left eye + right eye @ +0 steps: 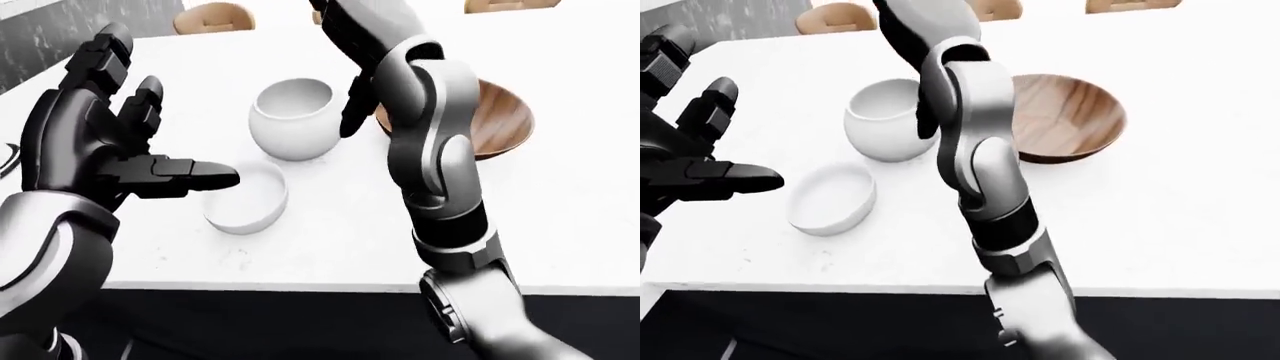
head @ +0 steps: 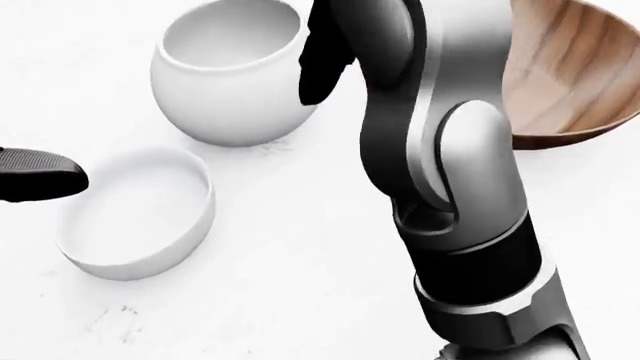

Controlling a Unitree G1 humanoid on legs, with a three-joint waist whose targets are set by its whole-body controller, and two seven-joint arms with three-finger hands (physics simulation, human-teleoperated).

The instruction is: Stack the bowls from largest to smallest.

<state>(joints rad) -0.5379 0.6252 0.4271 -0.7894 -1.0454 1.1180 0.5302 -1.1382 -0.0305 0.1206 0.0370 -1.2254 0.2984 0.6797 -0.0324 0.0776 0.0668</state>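
Bowls on glossy white counter (image 1: pixel 560 217): round white (image 1: pixel 292 118), shallow white (image 1: pixel 247 198), wooden (image 1: pixel 1065 116); left robot hand (image 1: pixel 120 150) spread, empty; right's grip untellable.

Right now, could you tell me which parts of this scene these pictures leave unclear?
- Right robot hand: its own forearm covers most of it in all views, so its grip is unclear.
- Wooden bowl: left rim hidden behind the right arm; cut off by the top and right edges in the head view.
- Left robot hand: only one fingertip shows in the head view.
- Round white bowl: right side hidden by the right robot hand.
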